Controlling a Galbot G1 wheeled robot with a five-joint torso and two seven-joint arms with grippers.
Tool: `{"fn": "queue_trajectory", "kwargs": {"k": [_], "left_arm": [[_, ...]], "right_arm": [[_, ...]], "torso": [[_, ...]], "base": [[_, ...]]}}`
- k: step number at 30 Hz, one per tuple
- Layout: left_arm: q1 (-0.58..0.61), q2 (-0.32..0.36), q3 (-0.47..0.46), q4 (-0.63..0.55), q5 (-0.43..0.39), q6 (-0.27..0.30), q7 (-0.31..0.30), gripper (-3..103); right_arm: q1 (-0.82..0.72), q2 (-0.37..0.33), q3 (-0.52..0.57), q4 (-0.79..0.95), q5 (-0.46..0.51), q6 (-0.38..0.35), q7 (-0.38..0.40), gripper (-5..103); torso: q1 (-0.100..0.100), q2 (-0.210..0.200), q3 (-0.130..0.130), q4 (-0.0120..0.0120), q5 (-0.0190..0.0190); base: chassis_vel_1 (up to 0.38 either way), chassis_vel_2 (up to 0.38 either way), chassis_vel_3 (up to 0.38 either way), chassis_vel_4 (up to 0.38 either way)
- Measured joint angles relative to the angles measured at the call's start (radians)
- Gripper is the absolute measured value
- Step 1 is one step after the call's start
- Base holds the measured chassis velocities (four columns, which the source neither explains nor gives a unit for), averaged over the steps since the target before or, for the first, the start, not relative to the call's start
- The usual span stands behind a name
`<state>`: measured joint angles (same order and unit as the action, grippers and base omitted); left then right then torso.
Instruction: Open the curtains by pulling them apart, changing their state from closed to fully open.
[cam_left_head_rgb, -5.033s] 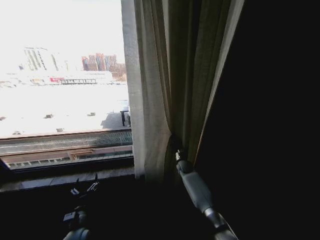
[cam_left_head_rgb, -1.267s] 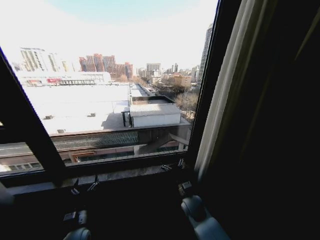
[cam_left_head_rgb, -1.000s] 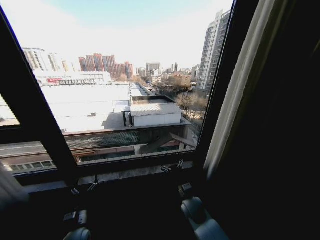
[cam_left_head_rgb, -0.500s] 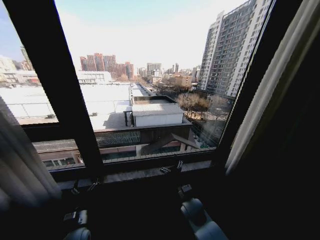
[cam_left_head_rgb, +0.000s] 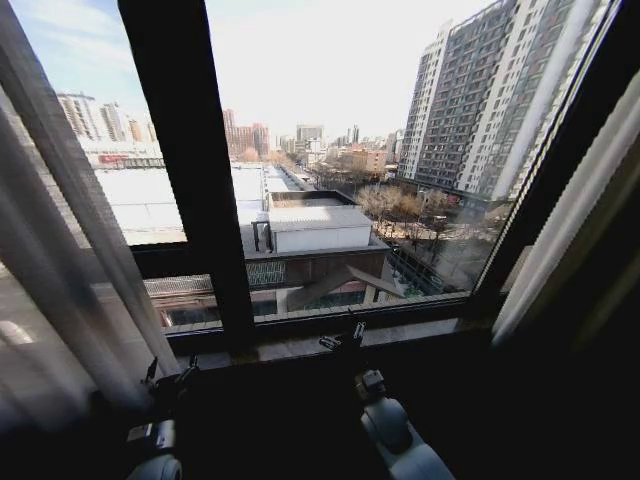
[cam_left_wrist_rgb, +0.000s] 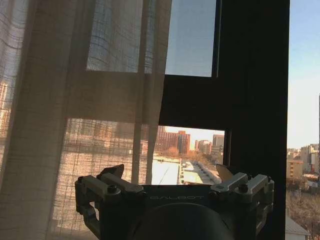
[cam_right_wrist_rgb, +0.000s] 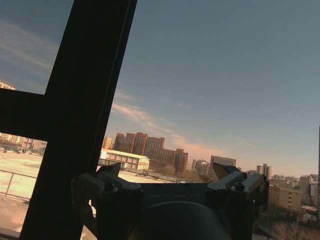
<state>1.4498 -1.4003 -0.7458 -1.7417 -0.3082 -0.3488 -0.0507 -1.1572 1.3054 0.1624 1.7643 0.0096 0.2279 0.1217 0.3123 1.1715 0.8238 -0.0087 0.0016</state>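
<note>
The curtains hang apart. One sheer white panel (cam_left_head_rgb: 60, 250) falls along the left side of the window, and the other (cam_left_head_rgb: 570, 210) is bunched at the far right edge. Bare glass lies between them. My left gripper (cam_left_head_rgb: 170, 375) is low by the sill, just beside the left panel's hem. In the left wrist view that gripper (cam_left_wrist_rgb: 169, 171) is open and empty, with the left panel (cam_left_wrist_rgb: 75, 100) ahead of it and apart from it. My right gripper (cam_left_head_rgb: 342, 338) sits near the middle of the sill. The right wrist view has it (cam_right_wrist_rgb: 166, 170) open, holding nothing.
A thick black window frame bar (cam_left_head_rgb: 190, 170) stands upright left of centre, with a crossbar meeting it. The same bar fills part of each wrist view (cam_left_wrist_rgb: 255, 100) (cam_right_wrist_rgb: 80, 100). The dark window sill (cam_left_head_rgb: 300, 345) runs across below the glass. City buildings lie outside.
The camera has moved left, bringing the left panel into view and sliding the right panel to the picture's edge. The right arm, which was in the curtain folds five seconds ago, is now low by the sill.
</note>
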Motion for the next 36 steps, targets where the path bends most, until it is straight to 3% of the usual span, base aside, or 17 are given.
{"fn": "queue_trajectory", "kwargs": {"k": [4, 10, 13, 16, 19, 28, 36], "left_arm": [[0.0, 0.0, 0.0, 0.0, 0.0, 0.0, 0.0, 100], [0.0, 0.0, -0.001, 0.0, 0.0, 0.0, 0.0, 100], [0.0, 0.0, 0.0, 0.0, 0.0, 0.0, 0.0, 100], [0.0, 0.0, 0.0, 0.0, 0.0, 0.0, 0.0, 100], [0.0, 0.0, 0.001, 0.0, 0.0, 0.0, 0.0, 100], [0.0, 0.0, 0.0, 0.0, 0.0, 0.0, 0.0, 100], [0.0, 0.0, 0.0, 0.0, 0.0, 0.0, 0.0, 100]], "right_arm": [[0.015, 0.011, 0.0, -0.031, -0.01, 0.065, 0.008, 100], [0.016, 0.013, 0.0, -0.033, -0.01, 0.072, 0.017, 100], [0.015, 0.012, -0.001, -0.032, -0.01, 0.065, 0.025, 100], [0.013, 0.007, -0.004, -0.026, -0.001, 0.045, 0.03, 100], [0.012, -0.03, -0.009, -0.008, 0.058, -0.071, 0.046, 100], [0.083, -0.124, 0.016, -0.059, 0.182, -0.196, 0.07, 100], [0.085, -0.079, 0.07, -0.08, 0.156, -0.197, 0.079, 100]], "torso": [[0.0, 0.0, 0.0, 0.0, -0.0002], [0.0, 0.0, 0.0, 0.0006, -0.0006], [0.0, 0.0, 0.0, -0.0005, -0.0006], [0.0, 0.0, 0.0, -0.0003, 0.0003], [0.0, 0.0, 0.0, -0.0004, 0.0002], [0.0, 0.0, 0.0, 0.0001, -0.0005], [0.0, 0.0, 0.0, 0.0, -0.0001]], "base": [[0.348, 0.325, -0.353, -0.317], [0.197, 0.211, -0.203, -0.186], [0.008, 0.018, -0.01, -0.038], [0.0, 0.0, 0.0, 0.0], [-0.023, -0.037, 0.035, 0.03], [-0.007, -0.014, 0.005, 0.013], [0.0, 0.0, 0.0, 0.0]]}}
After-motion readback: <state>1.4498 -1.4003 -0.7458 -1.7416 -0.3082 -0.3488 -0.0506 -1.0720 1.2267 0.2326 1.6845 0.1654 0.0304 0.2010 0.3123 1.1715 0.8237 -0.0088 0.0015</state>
